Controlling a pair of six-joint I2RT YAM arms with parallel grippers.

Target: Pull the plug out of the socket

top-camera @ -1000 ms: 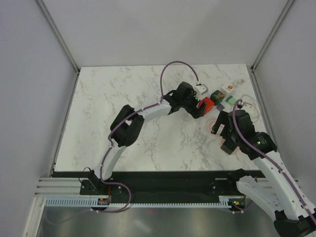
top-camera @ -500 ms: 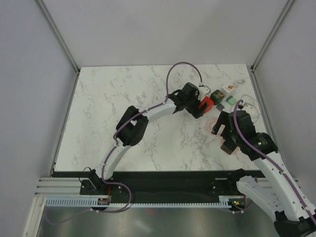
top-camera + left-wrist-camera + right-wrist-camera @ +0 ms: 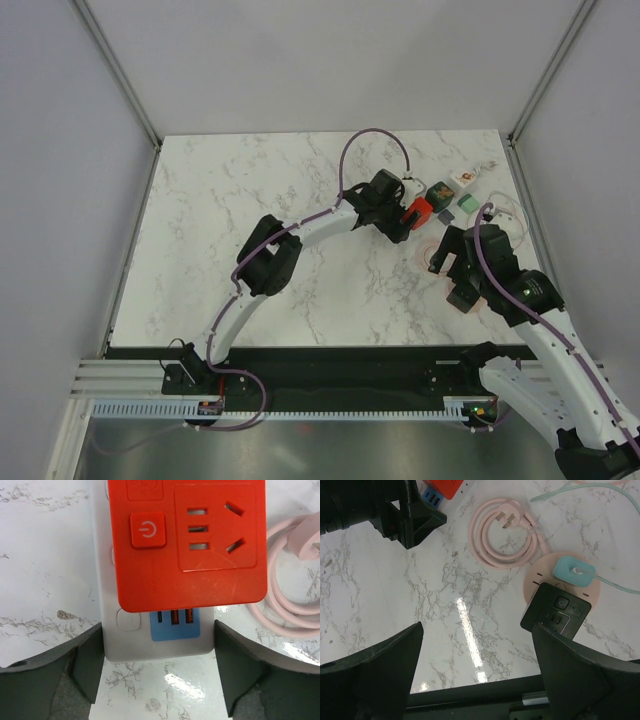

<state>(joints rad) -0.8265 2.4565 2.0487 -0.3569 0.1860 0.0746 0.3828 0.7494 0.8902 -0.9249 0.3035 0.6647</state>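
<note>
Left wrist view shows the red adapter plug [image 3: 187, 545] seated on the white power strip [image 3: 107, 630], with the left gripper [image 3: 159, 671] spread wide astride the strip's end and grasping it by the sides, so the pull itself appears not yet begun.

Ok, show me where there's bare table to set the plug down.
The left half of the table is bare marble, out to the left wall. Also free: the near middle, short of the pink cable coil. Crowded: the far right corner round the socket and red plug.
</note>
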